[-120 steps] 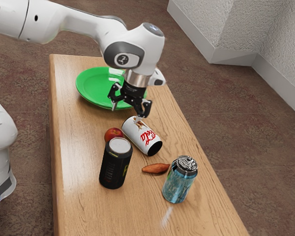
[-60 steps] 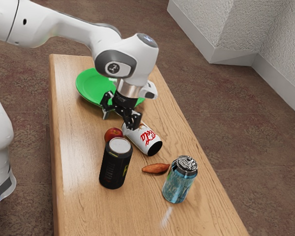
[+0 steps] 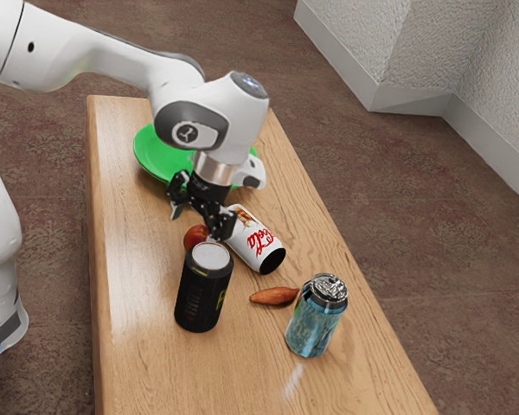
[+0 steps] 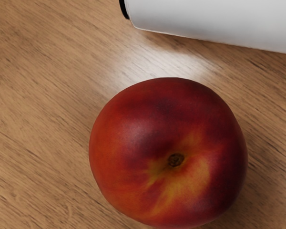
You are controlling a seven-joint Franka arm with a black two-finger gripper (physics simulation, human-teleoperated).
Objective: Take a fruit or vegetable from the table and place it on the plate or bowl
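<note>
On the worktop [image 3: 138, 346] the green plate [image 3: 151, 151] lies near the arm. The end effector [image 3: 195, 223] hangs wide open, holding nothing, close to a fallen can [image 3: 253, 242] (a tight spot), just over the peach [image 4: 168, 152], I think in order to straddle it.

— Any writing you can read?
— "Cola". There is red script on the white cylindrical can [image 3: 253, 242] lying on its side and a green mark on the upright black can [image 3: 203, 287], only the script legible.
</note>
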